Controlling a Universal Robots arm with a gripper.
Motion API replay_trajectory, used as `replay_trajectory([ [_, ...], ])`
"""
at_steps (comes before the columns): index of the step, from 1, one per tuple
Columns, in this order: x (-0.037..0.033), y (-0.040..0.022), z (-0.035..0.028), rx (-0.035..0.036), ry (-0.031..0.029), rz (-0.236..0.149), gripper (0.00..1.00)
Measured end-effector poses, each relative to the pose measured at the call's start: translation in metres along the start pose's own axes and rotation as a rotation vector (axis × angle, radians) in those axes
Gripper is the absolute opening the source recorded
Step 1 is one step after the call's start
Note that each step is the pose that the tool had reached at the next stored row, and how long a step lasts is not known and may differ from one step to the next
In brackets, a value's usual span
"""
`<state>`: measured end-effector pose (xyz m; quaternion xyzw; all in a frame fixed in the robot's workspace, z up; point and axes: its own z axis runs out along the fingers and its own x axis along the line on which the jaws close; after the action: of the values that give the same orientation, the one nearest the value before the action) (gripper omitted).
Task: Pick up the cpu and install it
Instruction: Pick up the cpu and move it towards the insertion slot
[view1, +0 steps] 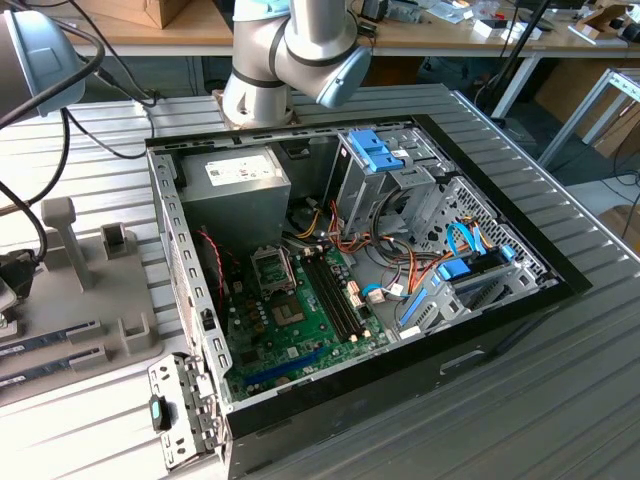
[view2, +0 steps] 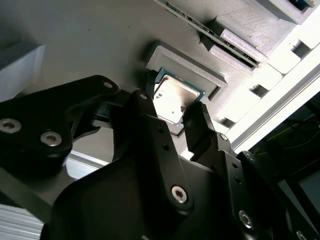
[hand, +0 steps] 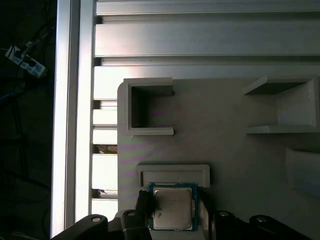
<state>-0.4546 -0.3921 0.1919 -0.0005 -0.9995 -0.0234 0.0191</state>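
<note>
Your black metal claw (view2: 171, 111) straddles the small flat square silver-grey cpu (view2: 174, 95), seemingly seated in the pale grey moulded tray (hand: 225, 150); you cannot tell whether it grips, so lifting and installing remain.

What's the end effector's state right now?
End effector: down at the cpu on the grey tray; open or closed cannot be told.

Silver-grey square cpu (hand: 172, 208), flat in tray (hand: 225, 115)
</note>
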Motion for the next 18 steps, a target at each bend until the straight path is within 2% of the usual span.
replay_trajectory([
  [1,0.0,0.0,0.0,-0.0001,0.0,0.0,0.47],
  [14,0.0,0.0,0.0003,-0.0001,-0.0001,0.0,0.47],
  [18,0.0001,0.0001,-0.0021,-0.0005,-0.0001,0.0,0.47],
])
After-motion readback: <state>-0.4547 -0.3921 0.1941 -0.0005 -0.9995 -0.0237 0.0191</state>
